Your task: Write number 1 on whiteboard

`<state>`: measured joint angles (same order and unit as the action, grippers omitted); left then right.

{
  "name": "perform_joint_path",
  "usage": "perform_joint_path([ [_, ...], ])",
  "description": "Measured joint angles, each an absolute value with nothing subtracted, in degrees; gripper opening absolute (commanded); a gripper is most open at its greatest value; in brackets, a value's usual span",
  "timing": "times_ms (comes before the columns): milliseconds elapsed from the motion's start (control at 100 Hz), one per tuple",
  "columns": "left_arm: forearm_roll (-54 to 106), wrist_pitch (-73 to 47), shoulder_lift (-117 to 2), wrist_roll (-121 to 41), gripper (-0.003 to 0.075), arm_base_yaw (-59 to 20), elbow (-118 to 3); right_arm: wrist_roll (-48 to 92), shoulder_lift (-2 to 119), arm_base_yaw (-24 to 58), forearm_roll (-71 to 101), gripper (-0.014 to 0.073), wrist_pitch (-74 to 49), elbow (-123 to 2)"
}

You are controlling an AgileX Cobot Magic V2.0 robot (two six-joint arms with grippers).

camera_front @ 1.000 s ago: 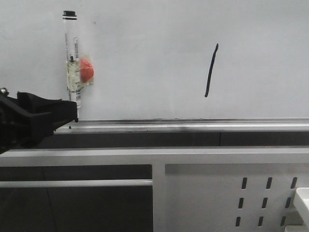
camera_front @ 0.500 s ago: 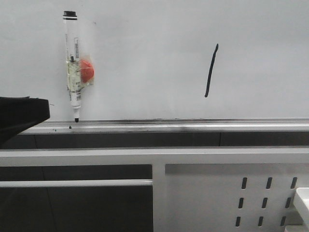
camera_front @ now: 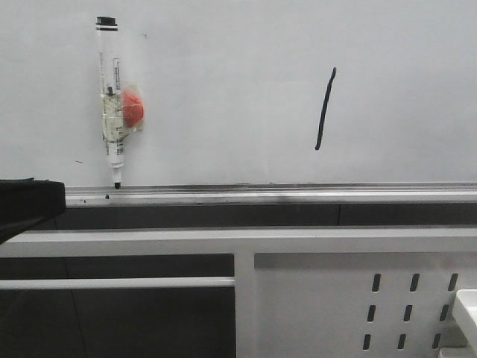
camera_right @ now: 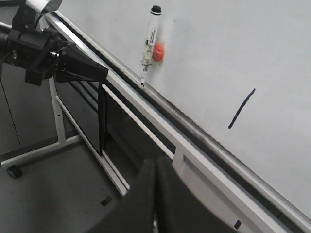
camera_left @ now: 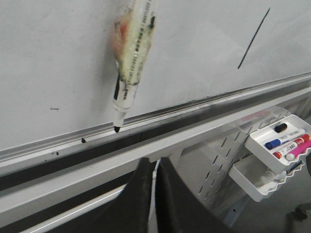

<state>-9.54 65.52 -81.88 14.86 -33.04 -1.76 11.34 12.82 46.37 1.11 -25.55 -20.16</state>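
Note:
The whiteboard (camera_front: 223, 89) fills the back of the front view. The number 1 (camera_front: 324, 110) is a thin, slanted black stroke right of its centre, also seen in the left wrist view (camera_left: 253, 38) and the right wrist view (camera_right: 241, 108). A clear-barrelled marker (camera_front: 112, 104) hangs upright on the board with a red magnet beside it, tip just above the ledge. My left gripper (camera_front: 59, 196) sits low at the left edge, apart from the marker, shut and empty (camera_left: 154, 162). My right gripper (camera_right: 155, 162) is shut, empty, far back from the board.
A thin metal ledge (camera_front: 261, 192) runs along the board's bottom edge. Below it is the white perforated frame (camera_front: 335, 298). Two white trays hang on the frame's right, the upper tray (camera_left: 252, 141) holding several coloured markers. A caster wheel (camera_right: 13, 171) stands on the floor.
My left gripper has drawn back to the left and lower, away from the marker. The marker stays on the board, and the stroke is unchanged.

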Motion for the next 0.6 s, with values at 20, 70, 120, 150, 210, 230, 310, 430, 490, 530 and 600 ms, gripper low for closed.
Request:
perform_joint_path([
  [20,-9.85,65.52,-81.88,14.86,-0.002,-33.04,-1.76,11.34,11.99,46.37,1.11,-0.0069,-25.44,-19.38],
  [70,-10.51,65.52,-81.88,14.86,-0.002,-33.04,-1.76,11.34,10.39,46.37,1.11,-0.0069,-25.45,-17.86],
  [120,-11.12,65.52,-81.88,14.86,-0.002,-33.04,-1.76,11.34,9.26,46.37,1.11,-0.0069,-25.65,-16.73],
  [150,-11.28,65.52,-81.88,14.86,-0.002,-33.04,-1.76,11.34,8.79,46.37,1.11,-0.0069,-25.65,-16.27],
  [210,-11.53,65.52,-81.88,14.86,-0.002,-33.04,-1.76,11.34,8.52,46.37,1.11,-0.0069,-25.52,-15.83],
  [230,-11.65,65.52,-81.88,14.86,-0.002,-33.04,-1.76,11.34,8.52,46.37,1.11,-0.0069,-25.41,-15.79],
  [310,-11.73,65.52,-81.88,14.86,-0.002,-33.04,-1.76,11.34,8.52,46.37,1.11,-0.0069,-25.15,-15.69],
  [430,-11.76,65.52,-81.88,14.86,-0.002,-33.04,-2.25,11.34,8.52,46.37,1.11,-0.0069,-25.06,-15.69],
  [490,-11.86,65.39,-81.88,14.86,-0.002,-33.04,-3.55,11.34,8.52,46.37,1.11,-0.0069,-25.02,-15.69],
  [530,-12.0,65.35,-81.88,14.86,-0.002,-33.04,-4.61,11.34,8.52,46.37,1.11,-0.0069,-25.02,-15.69],
  [600,-12.95,65.12,-81.75,14.86,-0.002,-33.04,-7.38,11.34,8.52,46.37,1.11,-0.0069,-25.02,-15.69],
])
